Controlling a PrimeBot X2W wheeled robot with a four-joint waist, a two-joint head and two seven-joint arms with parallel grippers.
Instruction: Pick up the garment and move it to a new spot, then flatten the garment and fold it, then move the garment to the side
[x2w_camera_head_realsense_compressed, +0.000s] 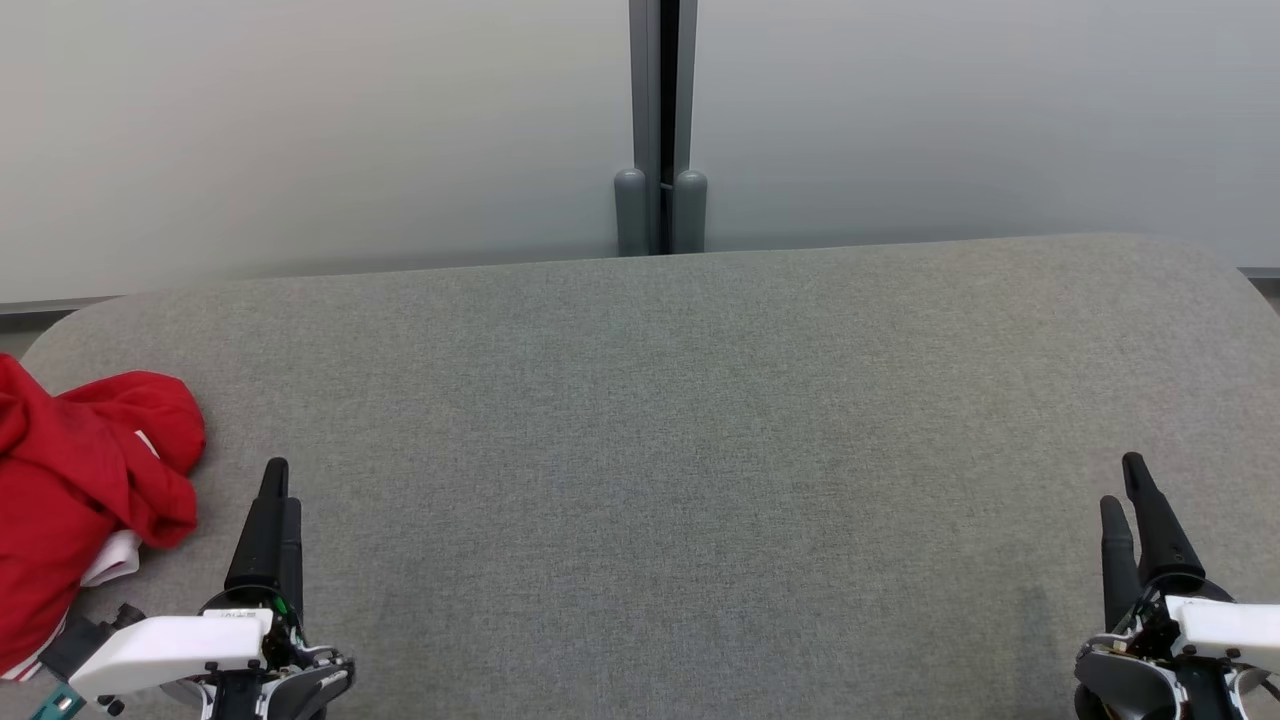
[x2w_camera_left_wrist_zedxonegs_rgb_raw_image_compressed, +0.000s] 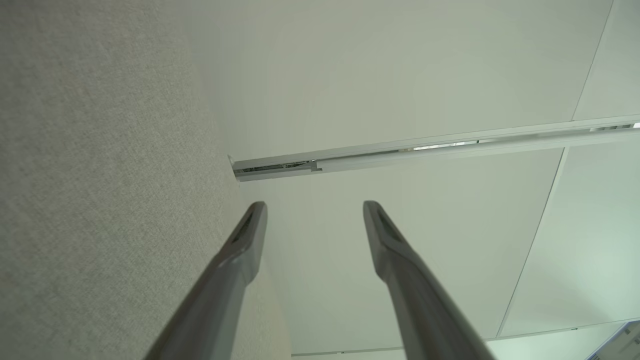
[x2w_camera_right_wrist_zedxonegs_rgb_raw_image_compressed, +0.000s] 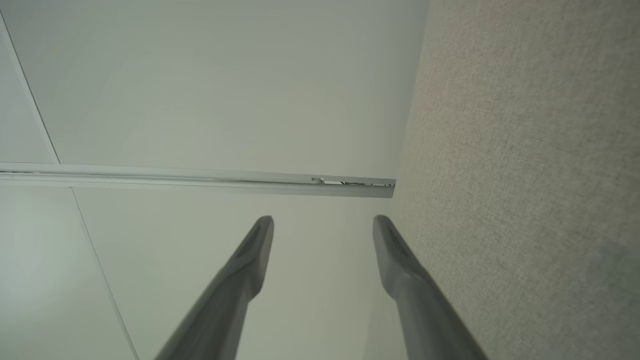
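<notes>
Presently, the garment (x2w_camera_head_realsense_compressed: 85, 480) lies crumpled at the left end of the bench (x2w_camera_head_realsense_compressed: 660, 420), partly past the head view's edge. It is just beside the left gripper (x2w_camera_head_realsense_compressed: 282, 485) but not touching it. The right gripper (x2w_camera_head_realsense_compressed: 1121, 480) hovers well apart, over the bench's right side. Both grippers are open and empty; the wrist views show the jaws spread with nothing between them. This posture suits the pickup step: the left arm is nearer, and the bare middle offers room for flattening.
</notes>
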